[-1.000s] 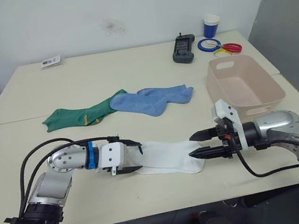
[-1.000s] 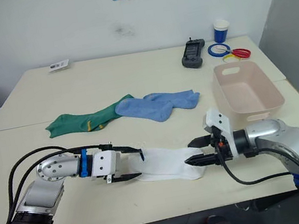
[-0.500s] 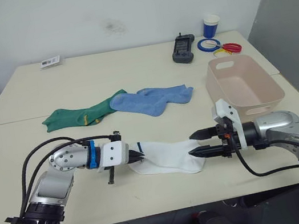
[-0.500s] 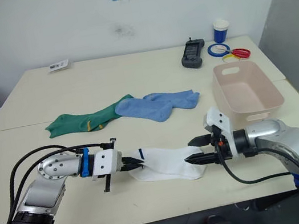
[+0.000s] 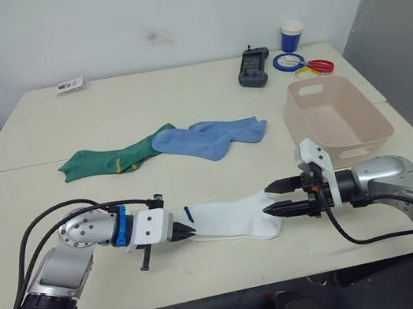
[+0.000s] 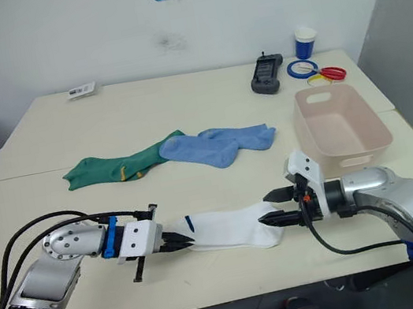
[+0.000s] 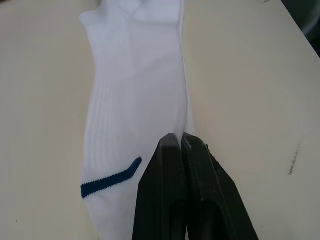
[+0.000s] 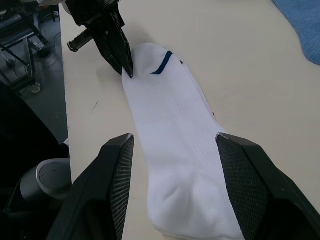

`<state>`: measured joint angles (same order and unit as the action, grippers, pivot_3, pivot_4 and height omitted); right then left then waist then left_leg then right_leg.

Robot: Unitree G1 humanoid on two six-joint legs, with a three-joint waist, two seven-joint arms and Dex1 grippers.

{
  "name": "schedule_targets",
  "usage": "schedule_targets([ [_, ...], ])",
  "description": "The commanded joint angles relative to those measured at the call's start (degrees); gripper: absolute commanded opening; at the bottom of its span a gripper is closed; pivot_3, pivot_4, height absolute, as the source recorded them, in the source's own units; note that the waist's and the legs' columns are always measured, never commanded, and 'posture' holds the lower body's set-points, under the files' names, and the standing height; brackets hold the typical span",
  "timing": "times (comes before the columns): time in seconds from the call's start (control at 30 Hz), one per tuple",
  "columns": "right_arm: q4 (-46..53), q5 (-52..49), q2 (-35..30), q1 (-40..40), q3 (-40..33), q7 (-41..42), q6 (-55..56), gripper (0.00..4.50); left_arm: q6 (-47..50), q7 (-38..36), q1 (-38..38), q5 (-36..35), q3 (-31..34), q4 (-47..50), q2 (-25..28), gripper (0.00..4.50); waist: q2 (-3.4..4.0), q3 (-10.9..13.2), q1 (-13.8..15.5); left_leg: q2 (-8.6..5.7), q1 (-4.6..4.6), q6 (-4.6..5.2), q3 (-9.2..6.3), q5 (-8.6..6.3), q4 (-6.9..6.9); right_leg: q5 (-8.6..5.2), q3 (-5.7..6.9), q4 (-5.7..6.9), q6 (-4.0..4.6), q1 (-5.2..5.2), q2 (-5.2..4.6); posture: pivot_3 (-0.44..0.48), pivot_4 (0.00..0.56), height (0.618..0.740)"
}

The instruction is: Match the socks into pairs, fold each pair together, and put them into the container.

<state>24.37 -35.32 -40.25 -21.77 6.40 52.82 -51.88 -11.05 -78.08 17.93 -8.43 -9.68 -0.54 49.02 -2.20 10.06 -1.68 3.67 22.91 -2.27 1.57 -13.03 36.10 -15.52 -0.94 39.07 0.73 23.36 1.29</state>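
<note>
White sock flat near the table's front edge. Left gripper, jaws pinched together on the sock's edge near the toe. Right gripper, jaws wide, straddling the heel end without touching it.

White sock: ribbed, one short dark-blue stripe. Green sock: dark green, yellow marks. Blue socks: plain light blue. Container: pale pink-beige. Tabletop: cream. Cup: blue with white rim. Both hands' fingers: black.
</note>
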Motion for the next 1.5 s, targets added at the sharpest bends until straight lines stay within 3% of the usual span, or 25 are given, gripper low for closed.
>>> schedule_targets([
  [0.03, 0.8, -1.0, -0.1, -1.0, -0.5, -0.1, -0.2, 2.83, -2.8, 1.1, 0.0, 1.5, 0.2, -1.2, 0.1, 0.02, 0.00, 0.0, 0.0, 0.00, 0.00, 0.00, 0.00, 0.00, 0.00, 0.00, 0.00, 0.00, 0.00, 0.00, 0.00, 0.000, 0.150, 0.740],
  [0.2, 0.7, -1.3, -0.1, -1.9, -0.5, -0.1, -1.4, 2.83, -4.7, 2.5, -0.3, 2.5, -0.1, -2.6, -1.0, 0.02, 0.00, 0.0, 0.0, 0.01, 0.00, 0.00, 0.00, 0.00, 0.00, 0.00, 0.00, 0.00, 0.00, 0.00, 0.00, 0.000, 0.150, 0.740],
  [0.37, 0.7, -1.5, 0.0, -2.4, -0.4, -0.2, -2.2, 2.83, 6.1, 1.8, -1.4, -5.0, 2.5, 1.3, -1.0, 1.27, 0.00, 0.0, 0.0, 0.02, 0.00, 0.00, 0.00, 0.00, 0.00, 0.00, 0.00, 0.00, 0.00, 0.00, -0.01, 0.000, 0.150, 0.740],
  [0.47, 0.0, -1.0, 0.3, -3.2, 0.2, 0.0, -2.1, 2.83, 19.4, 0.9, -0.5, -12.5, 4.5, 5.1, 0.7, 2.20, 0.00, 0.0, 0.0, 0.02, 0.01, 0.00, -0.03, 0.00, 0.00, 0.00, 0.03, 0.01, 0.00, 0.00, -0.01, 0.000, 0.150, 0.740],
  [0.57, -1.2, 1.4, 1.5, -4.7, 2.5, -0.5, 0.1, 2.83, 27.1, 1.5, 2.5, -15.1, 5.6, 4.6, 1.2, 2.20, 0.00, 0.0, -0.1, 0.01, -0.02, 0.00, -0.04, 0.00, 0.00, 0.00, 0.02, 0.02, 0.00, 0.00, 0.01, 0.000, 0.150, 0.740],
  [0.67, -2.9, 6.3, 3.9, -6.3, 5.4, -3.3, 4.3, 2.83, 28.6, 5.7, 5.7, -15.0, 6.7, 1.1, -2.3, 2.20, 0.00, 0.0, -0.1, 0.00, -0.02, 0.00, -0.05, 0.00, 0.00, 0.00, 0.00, 0.02, 0.00, 0.00, 0.21, 0.000, 0.150, 0.740],
  [0.73, -4.3, 10.7, 5.7, -6.8, 7.1, -5.9, 8.4, 2.83, 29.5, 8.7, 6.6, -15.6, 7.9, -0.1, -5.2, 1.81, 0.01, 0.0, -0.1, 0.00, 0.00, 0.00, -0.05, 0.00, 0.00, 0.00, 0.00, 0.00, 0.00, 0.00, 0.22, 0.000, 0.150, 0.740],
  [0.8, -4.1, 12.2, 8.1, -6.0, 8.6, -6.7, 11.2, 2.42, 29.4, 9.2, 4.8, -15.3, 7.2, 1.5, -6.9, 1.26, 0.00, 0.0, -0.1, -0.01, 0.05, 0.00, -0.03, 0.00, 0.01, 0.00, -0.02, -0.03, -0.01, 0.01, 0.20, 0.000, 0.150, 0.740],
  [0.93, -5.3, 15.0, 11.7, -4.1, 13.0, -6.6, 14.9, 1.04, 28.9, 11.0, 1.1, -13.8, 4.6, 5.5, -10.0, 0.00, 0.00, 0.0, 0.0, 0.03, 0.07, 0.00, -0.04, 0.00, -0.01, 0.00, -0.03, -0.01, 0.00, 0.05, 0.19, 0.000, 0.150, 0.740],
  [1.07, -10.0, 19.1, 12.6, -2.6, 17.0, -5.5, 19.3, 0.06, 26.9, 12.2, -1.0, -10.0, 1.5, 5.3, -10.8, 0.00, 0.00, 0.0, 0.0, 0.02, 0.05, 0.00, -0.05, 0.00, 0.00, 0.00, -0.03, 0.01, 0.01, 0.04, 0.19, 0.000, 0.150, 0.740],
  [1.3, -16.5, 23.6, 9.6, 1.6, 16.6, -3.1, 26.3, 0.06, 22.9, 13.6, -2.7, -3.8, 0.1, -0.2, -9.8, 0.00, 0.00, 0.0, 0.0, -0.01, 0.02, 0.00, -0.01, 0.00, 0.01, 0.00, -0.04, 0.00, 0.01, 0.03, 0.18, 0.000, 0.150, 0.740],
  [1.5, -15.5, 23.5, 4.9, 5.8, 13.5, -0.6, 28.0, 0.06, 25.5, 13.0, -4.4, -6.6, 4.1, -2.3, -7.9, 0.00, 0.01, -0.1, 0.0, 0.00, -0.07, 0.00, -0.01, 0.00, 0.00, 0.00, -0.04, 0.00, 0.01, -0.05, 0.15, 0.000, 0.150, 0.740],
])
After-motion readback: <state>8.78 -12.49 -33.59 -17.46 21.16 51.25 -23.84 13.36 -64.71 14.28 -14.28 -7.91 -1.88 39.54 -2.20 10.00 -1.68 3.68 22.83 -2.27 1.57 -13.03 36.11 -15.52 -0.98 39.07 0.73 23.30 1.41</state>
